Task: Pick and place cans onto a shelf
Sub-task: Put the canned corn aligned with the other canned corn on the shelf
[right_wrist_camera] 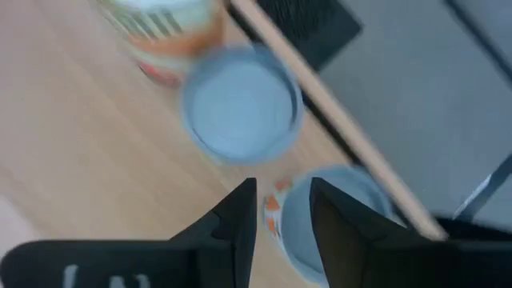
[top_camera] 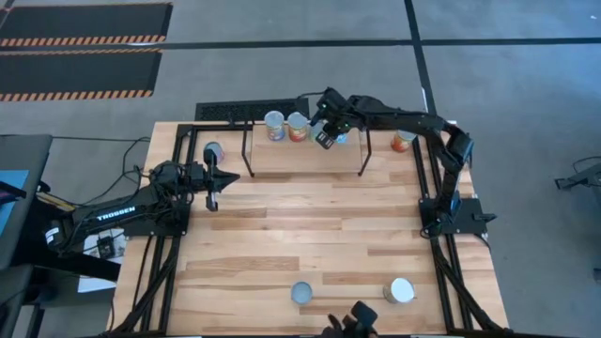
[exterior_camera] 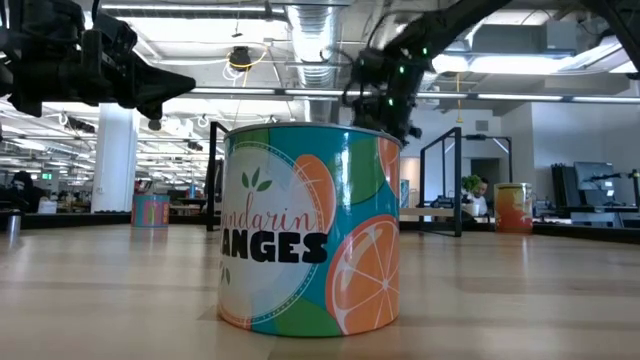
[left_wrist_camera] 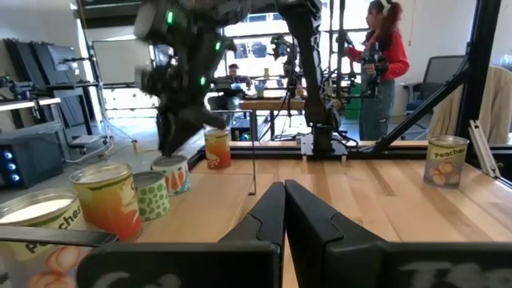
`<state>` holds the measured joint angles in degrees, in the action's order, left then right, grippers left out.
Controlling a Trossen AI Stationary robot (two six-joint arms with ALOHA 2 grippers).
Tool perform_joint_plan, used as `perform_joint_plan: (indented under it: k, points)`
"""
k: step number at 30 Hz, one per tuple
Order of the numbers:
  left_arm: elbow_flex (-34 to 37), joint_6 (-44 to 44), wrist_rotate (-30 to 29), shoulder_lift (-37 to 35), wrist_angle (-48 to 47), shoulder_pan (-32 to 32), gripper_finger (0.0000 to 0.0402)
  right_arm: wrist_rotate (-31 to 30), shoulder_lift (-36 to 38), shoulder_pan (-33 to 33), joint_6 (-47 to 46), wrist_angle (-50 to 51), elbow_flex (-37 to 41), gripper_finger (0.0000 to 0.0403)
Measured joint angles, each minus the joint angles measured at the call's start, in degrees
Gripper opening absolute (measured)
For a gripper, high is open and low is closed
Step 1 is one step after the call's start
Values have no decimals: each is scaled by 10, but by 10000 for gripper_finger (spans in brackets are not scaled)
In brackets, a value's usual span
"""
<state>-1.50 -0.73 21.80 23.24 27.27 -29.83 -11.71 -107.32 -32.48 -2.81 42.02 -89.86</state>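
Observation:
The shelf (top_camera: pixel 305 155) is a light-wood board with black wire ends at the table's far side. Four cans (top_camera: pixel 274 125) (top_camera: pixel 298 127) stand on it. My right gripper (top_camera: pixel 327 132) hovers over a can (top_camera: pixel 343 138) on the shelf. In the right wrist view its fingers (right_wrist_camera: pixel 280 212) stand a small gap apart above that can's rim (right_wrist_camera: pixel 274 204). My left gripper (top_camera: pixel 222 176) is shut and empty beside the shelf's left end, near a can (top_camera: pixel 213 151) standing on the table.
One can (top_camera: pixel 404 141) stands on the table right of the shelf, and two cans (top_camera: pixel 302 294) (top_camera: pixel 401 290) stand near the front edge. The nearer one fills the low view (exterior_camera: pixel 310 230). A person in red (left_wrist_camera: pixel 384 64) stands beyond the table's right side.

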Motion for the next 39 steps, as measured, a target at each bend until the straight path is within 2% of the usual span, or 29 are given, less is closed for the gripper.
perform_joint_plan:
  k: [5,8,12,15,21,25,30,35,39]
  points:
    - [0,0,14,0,0,0,0,-4,31,40,42,40,-38,117]
    - [0,-1,14,0,-2,0,0,8,66,73,80,44,-30,78]
    - [0,-10,36,0,-8,0,0,70,113,109,89,11,31,14]
    - [0,-12,39,0,-8,0,0,103,156,141,95,-83,121,14]
    - [0,-16,39,0,-8,7,0,155,224,216,70,-372,334,5]
    - [0,-26,39,0,-9,21,0,142,238,264,22,-505,431,10]
    - [0,-34,34,0,-9,42,0,105,241,317,4,-616,508,4]
    - [-14,-46,28,6,-27,62,0,105,241,308,-4,-791,605,6]
    - [-30,-50,5,27,-39,80,0,157,241,280,-16,-940,675,5]
